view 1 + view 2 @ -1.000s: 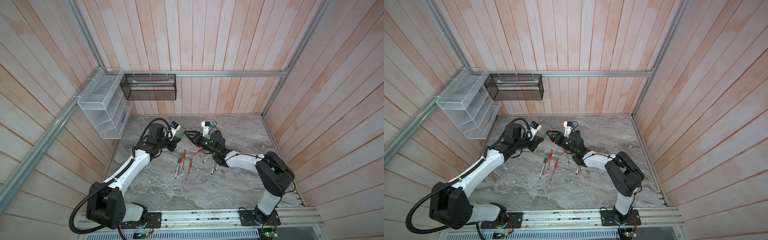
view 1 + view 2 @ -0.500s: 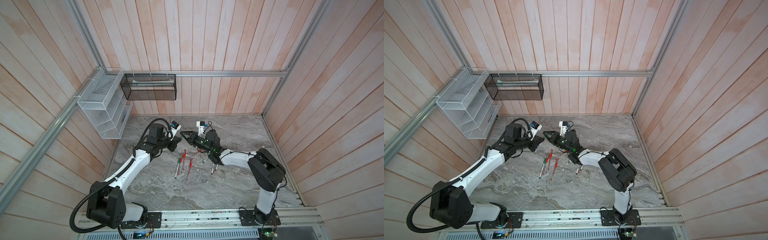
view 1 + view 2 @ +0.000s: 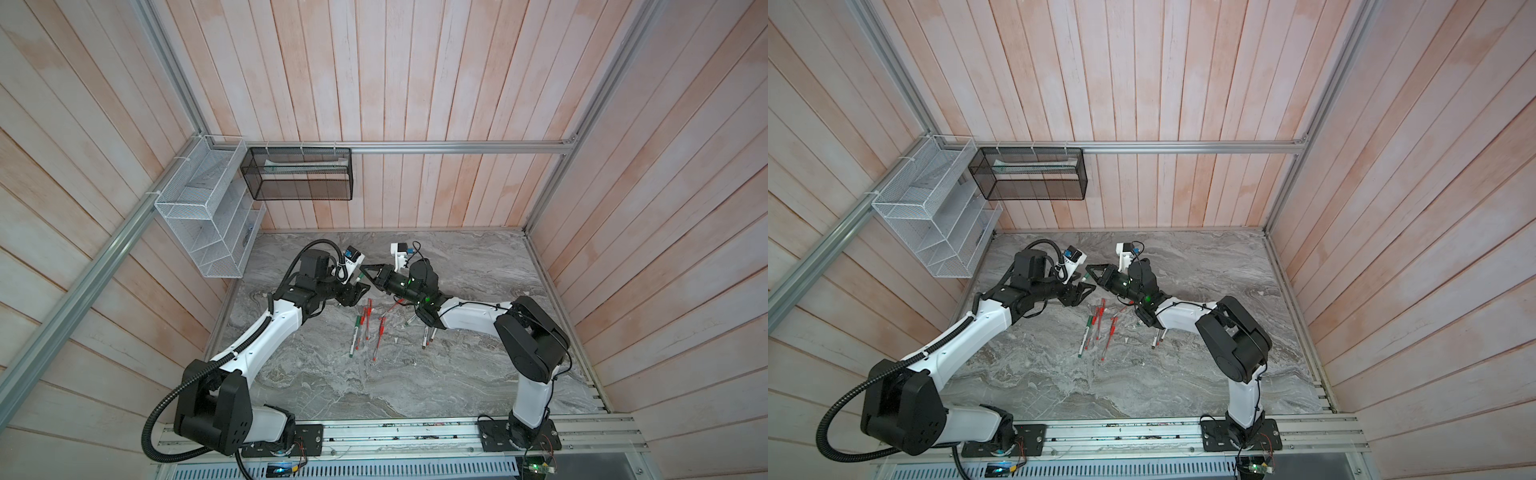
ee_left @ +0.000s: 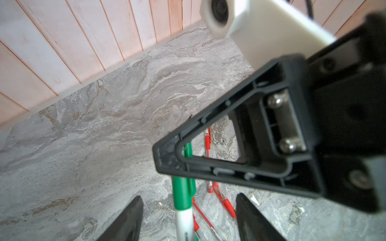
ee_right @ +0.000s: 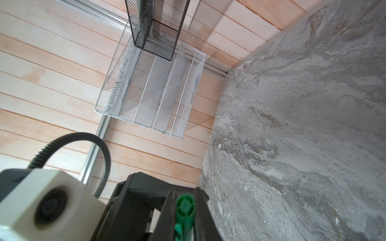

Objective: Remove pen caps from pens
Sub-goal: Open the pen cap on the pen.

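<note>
Progress early: right gripper (image 5: 184,195) pinches green cap (image 5: 185,208) (still seated on marker (image 4: 183,221), I judge). Left gripper (image 4: 189,200) fingers spread. Pens (image 3: 380,336) mid-frame look capped.

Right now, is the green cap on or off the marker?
On: the green cap meets the white barrel, its end clamped in the right gripper.

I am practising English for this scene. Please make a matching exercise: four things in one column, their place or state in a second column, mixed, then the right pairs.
1. left tool
2. right tool
3. red pens
4. black basket

A. lying on the table
B. open
C. hung on the rail
D. shut on the green cap

Pairs: 1-B, 2-D, 3-A, 4-C
</note>
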